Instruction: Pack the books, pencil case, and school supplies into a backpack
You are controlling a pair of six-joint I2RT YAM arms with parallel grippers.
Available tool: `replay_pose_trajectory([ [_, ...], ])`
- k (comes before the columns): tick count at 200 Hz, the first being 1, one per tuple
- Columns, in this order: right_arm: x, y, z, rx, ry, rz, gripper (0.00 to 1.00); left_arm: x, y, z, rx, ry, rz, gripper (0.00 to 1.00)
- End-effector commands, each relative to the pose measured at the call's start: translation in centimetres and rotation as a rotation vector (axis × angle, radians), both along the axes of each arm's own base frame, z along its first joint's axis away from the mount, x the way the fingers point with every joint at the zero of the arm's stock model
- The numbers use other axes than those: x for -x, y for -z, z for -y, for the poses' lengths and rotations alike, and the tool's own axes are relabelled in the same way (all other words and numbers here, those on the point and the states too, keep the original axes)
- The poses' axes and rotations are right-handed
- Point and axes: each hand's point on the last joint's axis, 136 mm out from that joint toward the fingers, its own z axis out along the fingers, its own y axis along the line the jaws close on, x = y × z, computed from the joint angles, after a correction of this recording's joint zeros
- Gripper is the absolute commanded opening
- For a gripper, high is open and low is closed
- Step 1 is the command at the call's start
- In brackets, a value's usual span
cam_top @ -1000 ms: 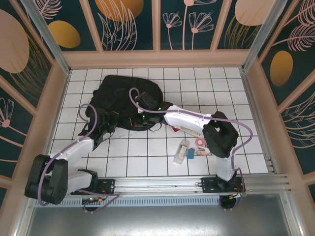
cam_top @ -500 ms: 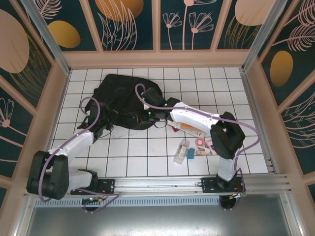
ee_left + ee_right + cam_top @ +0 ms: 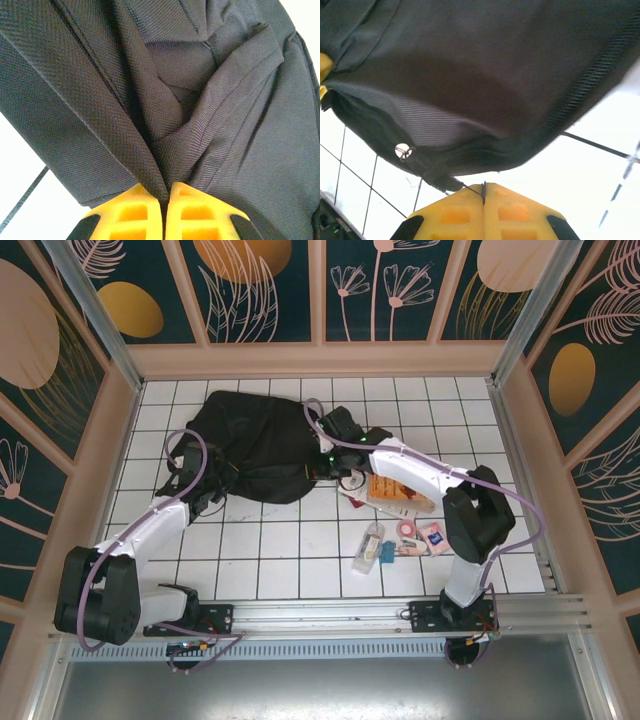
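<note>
– Where's the backpack (image 3: 255,440) lying?
– Flat on the white tiled bench (image 3: 290,560), toward the far left. It's a slumped black heap, all creases and folds.
– Has anything got hold of it?
– Both sides have. The left fingers (image 3: 132,212) are at its near left edge, pressed tight together with a ridge of the black cloth pinched between them. The fabric runs away from them in long folds.
– And the other side?
– The right fingers (image 3: 515,212) are at the bag's right edge, closed just as tight. A thin dark strand from the bag's hem runs into the seam between them. There's a small round silver stud (image 3: 402,150) on that hem, off to their left.
– Where are the books (image 3: 388,492)?
– On the bench just right of the bag, partly under the right arm. There's an orange one and a white one with red, overlapping.
– And the small stuff?
– Nearer, and further right. There's a pink tape roll (image 3: 408,528) with a pink card (image 3: 435,535) with a small blue patch just beside it on the right. A pale pink piece (image 3: 405,550) lies a little nearer, and a long clear packet (image 3: 368,548) is left of those. All of it is loose on the tiles, apart from the bag.
</note>
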Motion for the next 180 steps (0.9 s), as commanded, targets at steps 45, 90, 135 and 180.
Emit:
replay_pose_trajectory([
  [45, -4.3, -2.2, 5.7, 0.062, 0.131, 0.121, 0.00, -0.2, 0.4, -2.2, -0.137, -0.013, -0.011, 0.00],
  [90, -3.7, -2.6, 4.7, 0.086, 0.075, 0.157, 0.00, -2.5, -0.4, -2.4, -0.277, 0.076, 0.011, 0.00],
  [135, -0.9, -3.8, 2.5, 0.073, -0.006, 0.184, 0.00, -6.8, -2.0, -2.6, -0.399, 0.103, 0.018, 0.16],
  [180, 0.8, -3.7, -1.7, -0.035, -0.057, 0.114, 0.00, -13.0, -2.1, 0.6, -0.345, 0.213, 0.035, 0.33],
])
